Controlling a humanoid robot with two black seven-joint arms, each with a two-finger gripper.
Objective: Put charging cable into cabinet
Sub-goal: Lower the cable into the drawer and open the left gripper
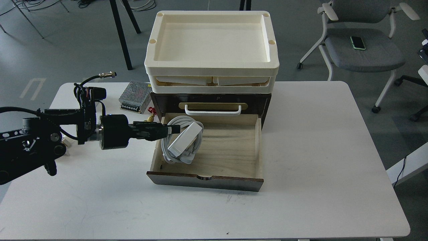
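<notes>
The charging cable (183, 143), a white power adapter with its thick cord coiled around it, hangs tilted over the left part of the cabinet's open lower drawer (230, 150). The cabinet (264, 102) is dark brown with a white bar handle (213, 110) on its upper drawer. My left gripper (174, 129) reaches in from the left over the drawer's left wall, its fingers shut on the cord's upper loop. My right gripper is out of view.
Two stacked cream trays (211, 67) stand on the cabinet. A perforated metal power-supply box (135, 95) and small red and brass connectors (151, 115) lie left of the cabinet, behind my arm. The drawer front (204, 180) juts toward me on the white table (317, 174).
</notes>
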